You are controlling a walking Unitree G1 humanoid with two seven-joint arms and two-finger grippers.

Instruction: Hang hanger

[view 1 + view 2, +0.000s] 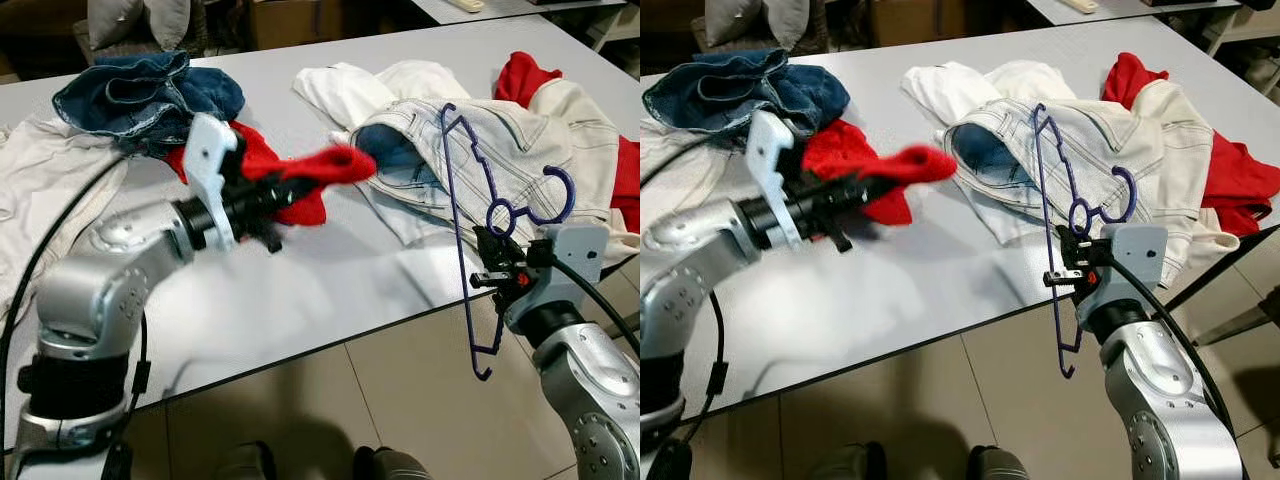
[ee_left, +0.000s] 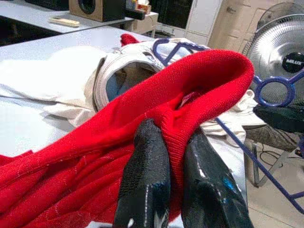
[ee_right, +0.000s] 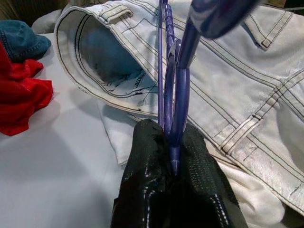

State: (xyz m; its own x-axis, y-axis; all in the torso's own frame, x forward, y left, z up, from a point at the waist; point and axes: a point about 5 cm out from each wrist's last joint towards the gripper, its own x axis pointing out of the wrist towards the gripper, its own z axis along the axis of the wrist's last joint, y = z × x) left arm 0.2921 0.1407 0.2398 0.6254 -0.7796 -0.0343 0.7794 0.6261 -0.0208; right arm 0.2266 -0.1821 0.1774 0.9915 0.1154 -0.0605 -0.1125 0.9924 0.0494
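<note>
Right claw (image 1: 490, 262): clamping shut on purple hanger (image 1: 468, 220), just off the near edge of the worktop (image 1: 330, 280); hanger hanging upright in the grip, hook ring by the fingers, lower end dangling below the worktop edge over the tiled floor (image 1: 400, 400), top reaching up in front of the pale denim jeans (image 1: 480, 160).
Left claw (image 2: 166, 161): pinching together on a fold of red cloth (image 1: 300, 175), lifting that fold clear of the worktop, remainder of the cloth trailing back onto the surface.
Pale denim jeans: lying spread on the worktop's right half, partly covering a white garment (image 1: 350, 85) and a second red garment (image 1: 525, 75).
Blue jeans (image 1: 140, 95): lying heaped at the far left, touching the red cloth.
Cream cloth (image 1: 45, 180): lying along the left edge.
Fan (image 2: 280, 45): standing beyond the worktop in the left wrist view.
</note>
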